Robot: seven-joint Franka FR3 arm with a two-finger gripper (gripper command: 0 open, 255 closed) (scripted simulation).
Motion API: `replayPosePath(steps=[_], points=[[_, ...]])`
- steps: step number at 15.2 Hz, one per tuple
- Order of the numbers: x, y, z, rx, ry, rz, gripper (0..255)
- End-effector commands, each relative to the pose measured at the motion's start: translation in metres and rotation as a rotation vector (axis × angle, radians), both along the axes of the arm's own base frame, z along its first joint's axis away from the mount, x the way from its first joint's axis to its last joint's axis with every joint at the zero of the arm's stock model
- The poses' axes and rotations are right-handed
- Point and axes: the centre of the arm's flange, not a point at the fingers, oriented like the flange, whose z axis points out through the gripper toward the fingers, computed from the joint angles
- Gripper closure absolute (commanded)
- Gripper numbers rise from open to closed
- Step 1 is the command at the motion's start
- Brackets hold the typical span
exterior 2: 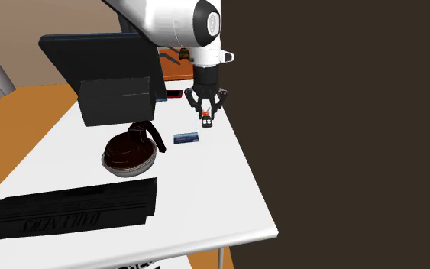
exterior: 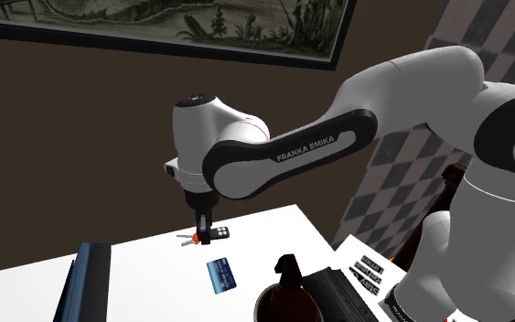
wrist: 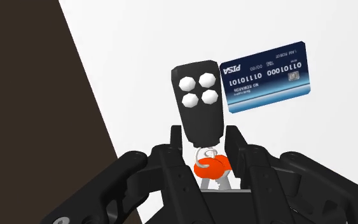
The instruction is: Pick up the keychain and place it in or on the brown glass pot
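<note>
The keychain (wrist: 198,105) is a black fob with white buttons, a ring and an orange-red tag (wrist: 209,167). It lies on the white table (exterior: 273,229) near its far edge. My gripper (wrist: 204,145) points down over it, and its fingers (wrist: 178,143) press against both sides of the fob's ring end. In the shoulder view the gripper (exterior: 206,236) stands on the keychain (exterior: 224,235) at table height. The brown pot (exterior: 287,300) with a black handle sits nearer the stand; in the second exterior view the pot (exterior 2: 129,153) is to the left of the gripper (exterior 2: 205,118).
A blue bank card (exterior: 220,274) lies flat between keychain and pot. A dark upright panel (exterior 2: 106,76) stands behind the pot and a long black box (exterior 2: 68,210) lies at the near table end. The table edge and a dark wall are close beside the gripper.
</note>
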Motion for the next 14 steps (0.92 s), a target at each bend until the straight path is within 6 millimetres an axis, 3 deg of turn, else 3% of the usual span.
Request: replayPosePath(steps=[1,14], points=[[0.0,0.0,0.01,0.0,0.0,0.0,255],[0.0,0.0,0.079,0.0,0.0,0.0,255]])
